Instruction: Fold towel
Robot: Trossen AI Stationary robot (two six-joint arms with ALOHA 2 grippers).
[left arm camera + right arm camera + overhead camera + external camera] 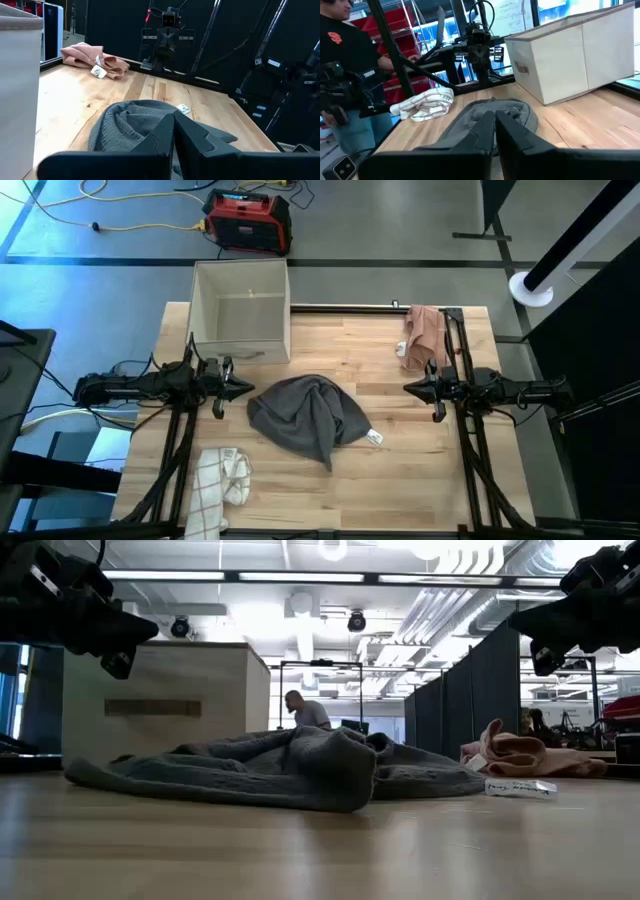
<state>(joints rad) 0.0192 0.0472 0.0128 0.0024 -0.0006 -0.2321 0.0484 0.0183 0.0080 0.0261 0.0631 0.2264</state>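
Crumpled grey cloth towel (308, 416) lying mid-table, long axis running ten to four o'clock, left gripper (240, 388) and right gripper (412, 388) hovering, fingers pressed together, empty

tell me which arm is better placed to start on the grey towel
Left, narrowly. In the high view the left gripper sits beside the crumpled grey towel, almost at its edge, while the right gripper is farther off across bare table. Both are shut and raised.

The grey towel (308, 418) lies crumpled in a loose heap on the wooden table (400, 480), unfolded, bunched into ridges, one corner trailing away from the white box (240, 310), which stands nearby.
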